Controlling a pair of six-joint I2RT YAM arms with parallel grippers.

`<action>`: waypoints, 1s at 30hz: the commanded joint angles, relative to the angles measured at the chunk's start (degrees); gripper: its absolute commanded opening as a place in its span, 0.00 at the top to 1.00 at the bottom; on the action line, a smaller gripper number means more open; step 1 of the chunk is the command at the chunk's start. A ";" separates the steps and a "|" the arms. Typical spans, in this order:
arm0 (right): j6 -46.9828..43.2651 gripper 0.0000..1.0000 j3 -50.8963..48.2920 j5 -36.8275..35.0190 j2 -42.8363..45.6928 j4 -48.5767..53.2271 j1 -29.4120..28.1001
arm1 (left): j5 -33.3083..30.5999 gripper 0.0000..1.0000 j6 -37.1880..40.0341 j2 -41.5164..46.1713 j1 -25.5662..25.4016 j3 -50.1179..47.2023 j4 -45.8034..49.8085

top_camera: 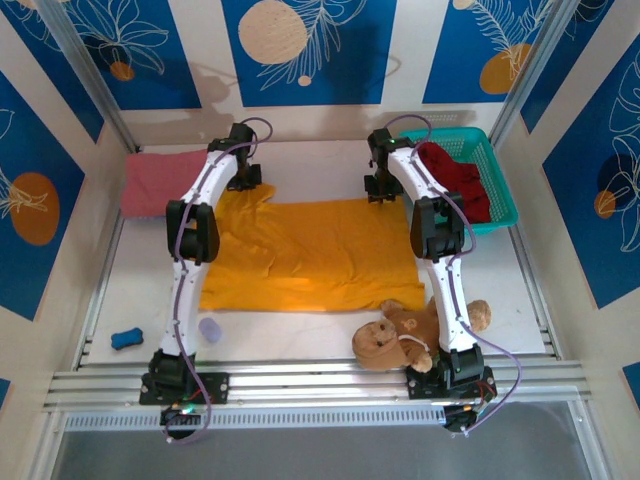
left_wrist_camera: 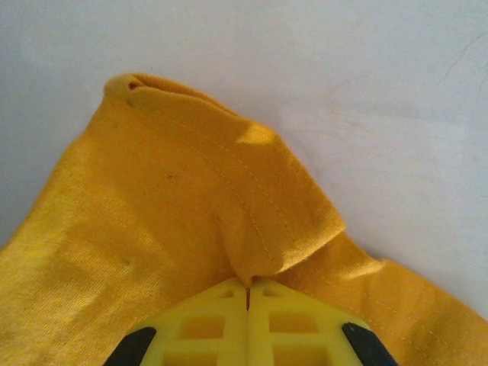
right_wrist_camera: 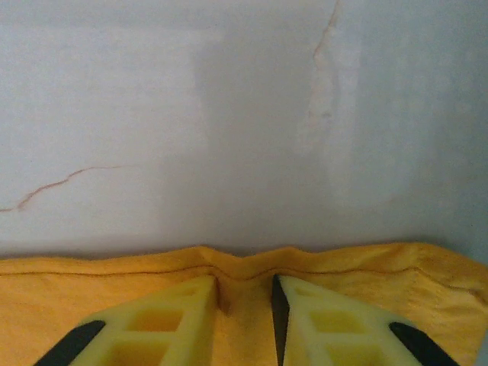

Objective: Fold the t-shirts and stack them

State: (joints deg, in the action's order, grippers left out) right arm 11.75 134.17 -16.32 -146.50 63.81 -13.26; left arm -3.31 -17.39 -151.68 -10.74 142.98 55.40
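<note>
Finds the mustard-orange t-shirt spread flat mid-table, far-left corner clamped in the closed left gripper, far hem bunched between narrowly parted jaws of the right gripper; cannot tell whether gripped. Leaves bare table beyond that hem, salmon-pink t-shirt off the left corner, basket off the right, teddy by the near-right edge.

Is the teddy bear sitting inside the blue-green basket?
No, the teddy bear lies on the table at the near edge, well outside the basket.
</note>
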 commanded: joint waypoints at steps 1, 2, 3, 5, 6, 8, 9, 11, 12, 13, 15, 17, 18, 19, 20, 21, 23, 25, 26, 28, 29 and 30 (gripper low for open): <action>-1.01 0.83 0.72 0.41 -1.81 1.79 0.08 | 0.91 1.00 1.83 2.46 0.02 0.46 3.89; -1.10 0.88 0.45 0.12 -1.42 1.93 -0.06 | 0.70 1.00 2.09 2.67 0.03 0.40 4.14; -1.31 0.91 -0.01 -0.09 -0.81 1.85 -0.27 | 0.72 1.00 2.29 3.08 0.10 0.40 4.34; -1.70 0.96 -1.19 -0.60 0.72 1.35 -0.77 | 0.46 1.00 2.74 3.72 0.06 0.45 4.71; -1.85 0.97 -1.76 -1.09 1.68 1.15 -0.96 | 0.21 1.00 2.96 4.31 0.10 0.46 4.97; -1.78 0.99 -2.68 -1.68 3.44 1.20 -1.30 | -0.20 1.00 3.37 5.44 0.08 0.46 5.57; -1.57 0.99 -3.13 -1.79 4.38 1.36 -1.42 | -0.45 1.00 3.51 6.14 0.11 0.38 5.93; -0.93 1.00 -4.45 -1.42 6.59 1.32 -1.42 | -0.84 1.00 3.92 7.40 0.10 0.29 6.70; -0.53 1.00 -5.28 -1.02 7.80 1.10 -1.42 | -0.99 1.00 4.07 8.12 0.10 0.19 7.07; -0.28 1.00 -6.08 -0.68 8.79 1.05 -1.58 | -1.00 1.00 4.07 8.75 0.08 0.03 7.45; 0.61 1.00 -8.08 0.43 10.84 1.43 -1.70 | -0.87 1.00 3.80 10.48 0.02 -1.13 8.56; 1.34 1.00 -10.70 0.63 12.73 1.75 -1.86 | -0.91 1.00 3.11 13.31 0.02 -5.11 8.21; 1.58 1.00 -12.53 0.64 13.86 1.56 -1.97 | -0.42 1.00 2.90 15.33 -0.02 -8.45 6.79; 1.81 1.00 -14.34 0.55 15.00 1.22 -2.09 | -0.17 1.00 2.75 17.30 0.00 -11.48 5.53; 2.09 1.00 -16.59 0.43 16.49 0.65 -2.24 | -0.12 1.00 2.55 19.66 0.02 -15.03 4.04; 2.37 1.00 -18.90 0.28 18.02 0.00 -2.38 | -0.11 1.00 2.30 21.96 0.02 -18.35 2.74; 2.89 1.00 -23.28 0.04 21.03 -1.29 -2.48 | 0.12 1.00 2.14 26.05 0.02 -23.99 0.55; 3.51 1.00 -27.36 0.04 23.84 -2.55 -2.53 | 0.41 1.00 2.03 29.77 -0.07 -28.77 -0.99; 3.85 1.00 -29.23 0.13 25.28 -3.00 -2.59 | 0.56 1.00 1.96 31.53 -0.15 -31.10 -1.46; 4.23 1.00 -32.66 0.96 27.67 -3.89 -2.65 | 0.58 1.00 2.07 34.73 -0.33 -35.06 -2.16; 4.32 1.00 -34.04 1.28 28.76 -3.96 -2.80 | 0.41 1.00 2.01 36.46 -0.50 -37.33 -2.51; 4.55 1.00 -35.50 1.29 29.86 -4.02 -2.87 | 0.47 1.00 1.95 38.13 -0.66 -39.90 -3.10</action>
State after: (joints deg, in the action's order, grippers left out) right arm 14.59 101.54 -16.51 -120.53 60.66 -15.66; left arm -3.44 -14.66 -118.32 -10.90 107.44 54.17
